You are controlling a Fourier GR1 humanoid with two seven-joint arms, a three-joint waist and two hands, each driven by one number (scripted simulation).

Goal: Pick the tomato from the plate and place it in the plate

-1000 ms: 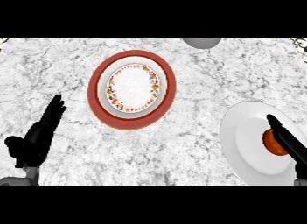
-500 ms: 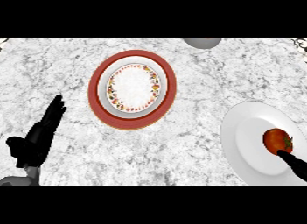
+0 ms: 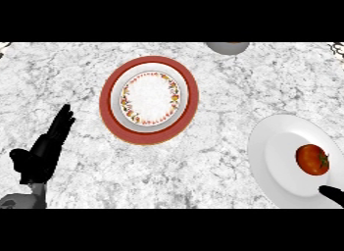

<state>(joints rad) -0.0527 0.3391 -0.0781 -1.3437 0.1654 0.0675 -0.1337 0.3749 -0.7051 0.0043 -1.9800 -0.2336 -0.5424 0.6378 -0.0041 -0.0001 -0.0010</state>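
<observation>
- Your right robot hand (image 3: 339,196) is showing only as a dark tip at the lower right corner, lying over the near rim of the white plate (image 3: 276,152); you cannot tell whether it is open or closed.
- The tomato (image 3: 312,159) is sitting on that white plate, just beyond the right robot hand and apart from it, so nothing is gripping it yet.
- Your left robot hand (image 3: 45,147) is resting open at the lower left, fingers straight and pointing away, well clear of both plates, likely parked out of the way.
- The red-rimmed plate (image 3: 150,100) is lying farther out on the surface (image 3: 225,98), beyond and left of the right robot hand, presumably waiting as the drop spot.
- A grey object (image 3: 229,47) is sitting cut off at the far edge.
</observation>
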